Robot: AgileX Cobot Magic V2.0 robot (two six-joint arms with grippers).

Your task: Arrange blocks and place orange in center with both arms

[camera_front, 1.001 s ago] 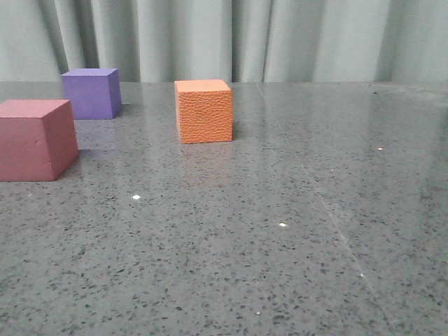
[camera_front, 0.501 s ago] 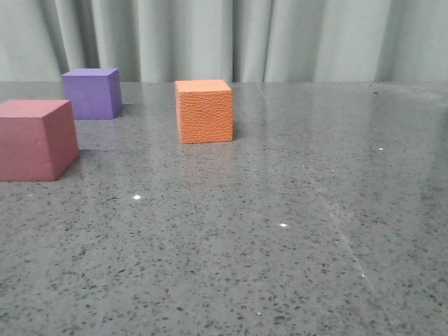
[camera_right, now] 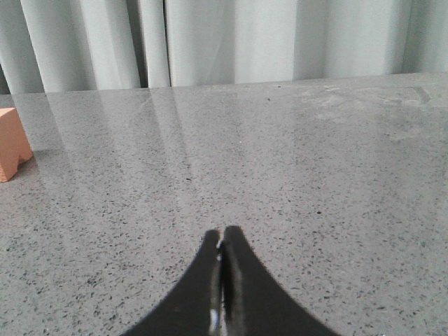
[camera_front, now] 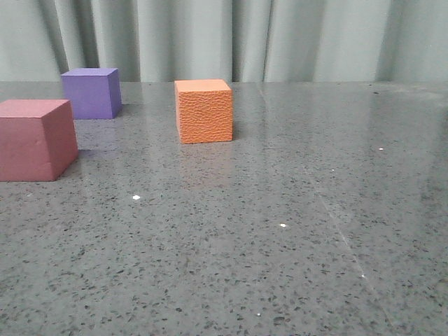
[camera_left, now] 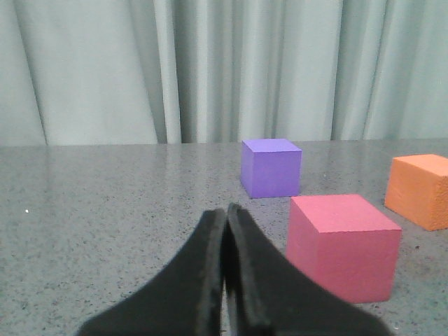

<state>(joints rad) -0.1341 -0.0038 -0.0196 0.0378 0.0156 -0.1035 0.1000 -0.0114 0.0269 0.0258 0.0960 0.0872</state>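
Both tools are pinched closed on nothing. The left tool (camera_left: pixel 225 217) has the pink-red cube (camera_left: pixel 343 245) just ahead, purple cube (camera_left: pixel 271 166) behind it. The orange cube (camera_front: pixel 204 110) sits mid-tabletop (camera_front: pixel 294 231), off to the side from the right tool (camera_right: pixel 222 241), so left looks nearer.

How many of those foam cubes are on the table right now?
3. In the front view, the pink-red cube sits nearest at far left, the purple cube behind it, and the orange cube stands alone near the middle. None touch. Nothing seems hidden.
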